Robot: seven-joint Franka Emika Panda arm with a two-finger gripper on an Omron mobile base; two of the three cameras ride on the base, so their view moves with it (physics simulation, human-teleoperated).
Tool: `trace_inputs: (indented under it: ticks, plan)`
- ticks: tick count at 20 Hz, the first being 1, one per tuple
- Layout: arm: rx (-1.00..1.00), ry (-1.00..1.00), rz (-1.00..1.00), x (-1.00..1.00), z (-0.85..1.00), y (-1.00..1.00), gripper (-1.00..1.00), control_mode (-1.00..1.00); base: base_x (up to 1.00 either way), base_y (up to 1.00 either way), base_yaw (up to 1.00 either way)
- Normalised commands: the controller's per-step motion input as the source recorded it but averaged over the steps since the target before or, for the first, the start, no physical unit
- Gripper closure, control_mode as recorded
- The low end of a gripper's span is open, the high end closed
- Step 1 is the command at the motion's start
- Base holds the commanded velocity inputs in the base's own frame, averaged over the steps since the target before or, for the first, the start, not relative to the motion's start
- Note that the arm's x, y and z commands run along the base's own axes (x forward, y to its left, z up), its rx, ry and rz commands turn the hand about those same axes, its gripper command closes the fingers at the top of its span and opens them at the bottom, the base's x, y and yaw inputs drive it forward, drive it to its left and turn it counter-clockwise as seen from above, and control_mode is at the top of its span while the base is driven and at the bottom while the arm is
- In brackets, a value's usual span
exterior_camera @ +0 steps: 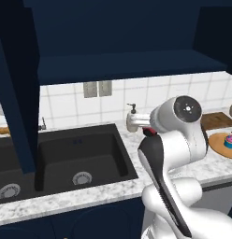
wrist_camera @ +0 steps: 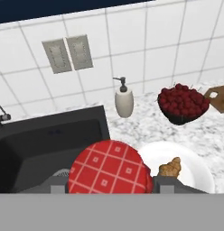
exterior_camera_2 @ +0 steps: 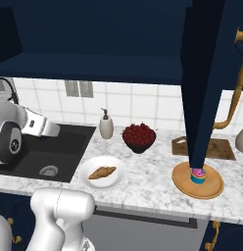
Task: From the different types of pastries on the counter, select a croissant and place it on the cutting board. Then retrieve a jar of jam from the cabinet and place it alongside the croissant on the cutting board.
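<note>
Jam jar [wrist_camera: 109,168] between tool fingers [wrist_camera: 162,184]

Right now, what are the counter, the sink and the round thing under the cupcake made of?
The counter looks like polished marble: white with grey speckles. The sink looks like matte black stone or composite, though it could be coated metal; it barely shines. The round disc under the cupcake looks like smooth tan wood, with a raised rim.

no readable text, labels or numbers on anything.
</note>
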Motion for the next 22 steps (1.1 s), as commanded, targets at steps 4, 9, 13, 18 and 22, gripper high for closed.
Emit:
trace_inputs:
  ticks: [4,9,13,18,22]
  plan:
    - [0.00,0.00,-0.01,0.00,-0.09,-0.07,1.00,-1.00,0.00,0.00,0.00]
    - [0.00,0.00,0.00,0.00,0.00,0.00,1.00,-1.00,0.00,0.00,0.00]
    - [0.00,0.00,0.00,0.00,0.00,0.00,1.00,-1.00,0.00,0.00,0.00]
    - [0.00,0.00,0.00,0.00,0.00,0.00,1.00,-1.00,0.00,0.00,0.00]
    - [0.00,0.00,0.00,0.00,0.00,0.00,1.00,1.00,0.07,-0.28,0.03]
